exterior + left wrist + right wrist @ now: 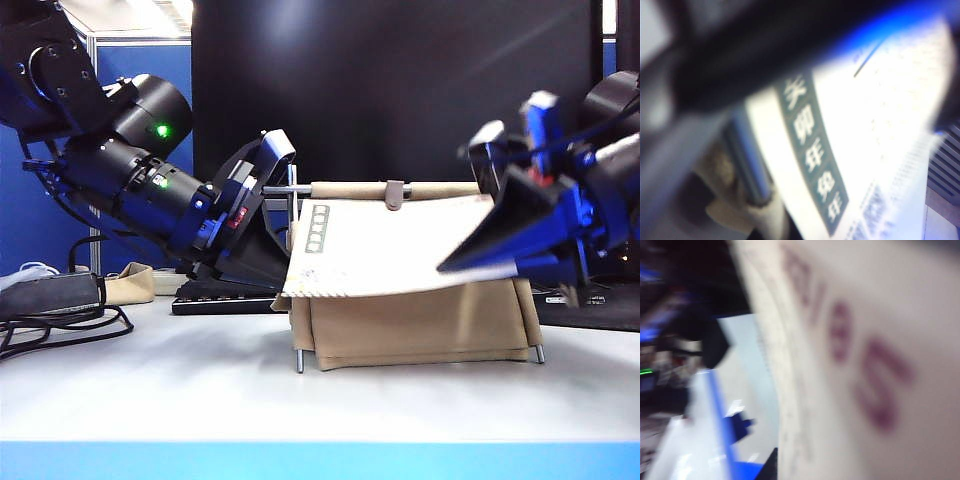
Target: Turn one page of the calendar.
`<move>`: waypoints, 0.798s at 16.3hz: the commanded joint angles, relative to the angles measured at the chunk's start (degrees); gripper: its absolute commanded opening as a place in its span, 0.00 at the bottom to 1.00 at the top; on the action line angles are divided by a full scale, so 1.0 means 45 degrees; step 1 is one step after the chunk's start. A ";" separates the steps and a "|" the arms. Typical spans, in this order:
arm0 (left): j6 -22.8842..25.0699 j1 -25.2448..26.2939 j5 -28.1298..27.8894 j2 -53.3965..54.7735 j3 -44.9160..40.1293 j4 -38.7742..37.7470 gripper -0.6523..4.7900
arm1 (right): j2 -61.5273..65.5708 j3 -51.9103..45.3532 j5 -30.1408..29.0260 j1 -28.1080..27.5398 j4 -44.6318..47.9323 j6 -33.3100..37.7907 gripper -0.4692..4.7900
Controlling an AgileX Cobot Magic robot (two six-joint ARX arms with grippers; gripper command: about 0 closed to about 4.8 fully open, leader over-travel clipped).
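The calendar [420, 325], a beige canvas stand on thin silver rods, sits mid-table. Its top white page [400, 245] is lifted nearly level, hanging from the top rod. My right gripper [470, 258] is shut on the page's right edge, one black finger lying across it. In the right wrist view the page [865, 365] fills the right part of the frame, blurred, with red print [880, 390]. My left gripper [272, 188] is shut at the left side of the calendar. The left wrist view shows the page [880, 125] with its dark character strip [812, 150] and a rod [747, 165].
A black monitor [400, 90] stands close behind the calendar. A black keyboard [220, 298] lies under the left arm, with dark cables [60, 320] and a beige pad [130, 283] at the far left. The white table [300, 400] ends in a blue front edge.
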 commanded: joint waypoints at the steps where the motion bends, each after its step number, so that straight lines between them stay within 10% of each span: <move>1: 0.0092 -0.0015 -0.0160 0.0049 -0.0034 -0.0321 0.11 | -0.0248 0.0073 -0.1569 -0.0005 0.0408 0.0170 0.08; 13: 0.0291 -0.0015 -0.0151 0.0049 -0.0034 -0.0316 0.11 | -0.2453 0.0102 -0.2429 -0.2191 0.3128 0.3385 0.08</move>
